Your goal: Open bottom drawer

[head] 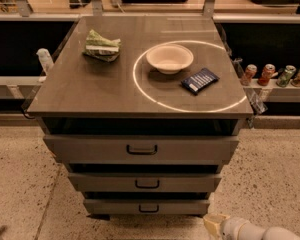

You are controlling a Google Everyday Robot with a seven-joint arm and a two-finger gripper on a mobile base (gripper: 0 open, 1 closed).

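The bottom drawer is the narrowest grey front of the three, low on the cabinet, with a small black loop handle. It looks shut. Above it sit the mid-width drawer and the widest top drawer. My gripper enters at the bottom right corner, a pale tip on a white arm. It is low, to the right of and slightly below the bottom drawer's front, apart from the handle.
On the cabinet top lie a white bowl, a dark blue packet and a green-white bag. Cans stand on a shelf at the right. A speckled floor surrounds the cabinet.
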